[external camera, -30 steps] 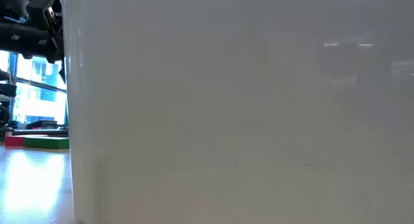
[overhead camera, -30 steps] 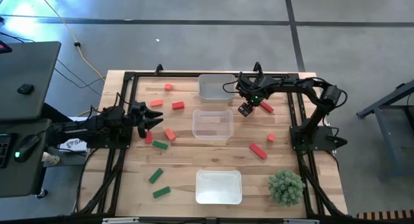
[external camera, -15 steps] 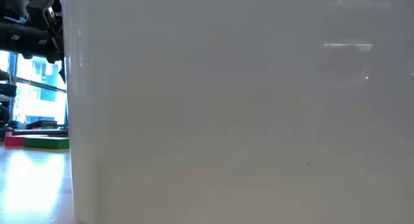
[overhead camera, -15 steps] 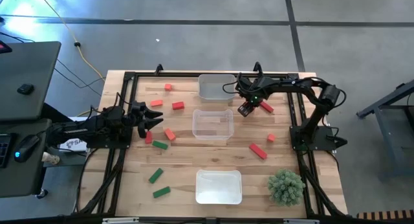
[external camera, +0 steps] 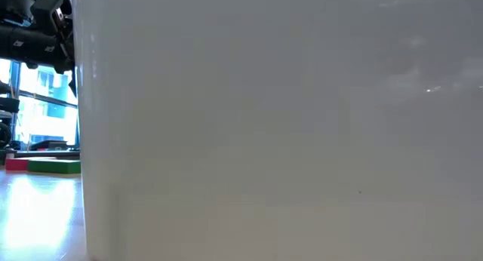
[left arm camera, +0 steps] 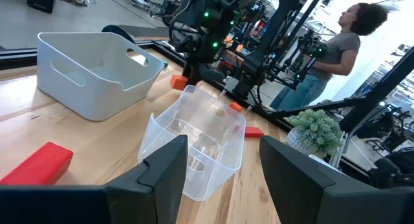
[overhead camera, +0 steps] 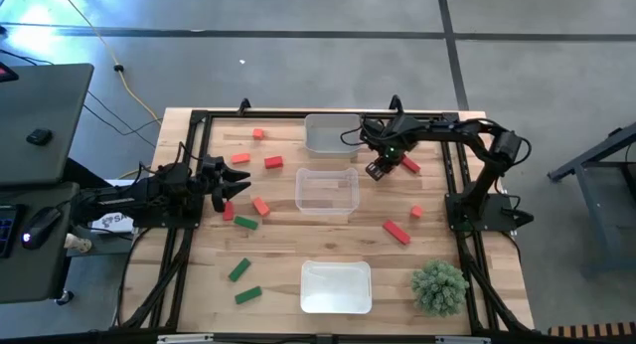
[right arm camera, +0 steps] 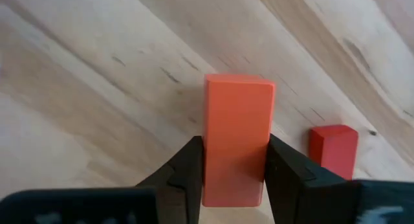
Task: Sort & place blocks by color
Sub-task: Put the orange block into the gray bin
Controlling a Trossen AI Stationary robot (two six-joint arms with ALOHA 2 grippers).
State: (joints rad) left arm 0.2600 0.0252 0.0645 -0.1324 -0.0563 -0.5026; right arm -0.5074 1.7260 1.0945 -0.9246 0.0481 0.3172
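Observation:
My right gripper hangs pointing down just right of the grey tray and the clear tray, shut on an orange-red block. A red block lies on the wood just beside it. My left gripper waits level at the table's left side, open and with nothing between its fingers. Other blocks lie flat on the wood: red ones and an orange one near the left gripper, green ones at the near left, and red ones at the right. My right gripper pinches the orange-red block by two opposite long sides between its two fingers, coming from above and pointing down. The block's length runs on past the fingertips toward the table. Whether its far end rests on the wood I cannot tell.
A white tray stands at the near edge; its wall fills most of the low view. A spiky green plant ball sits at the near right. A person stands beyond the table's right side. Dark frame rails run along both sides.

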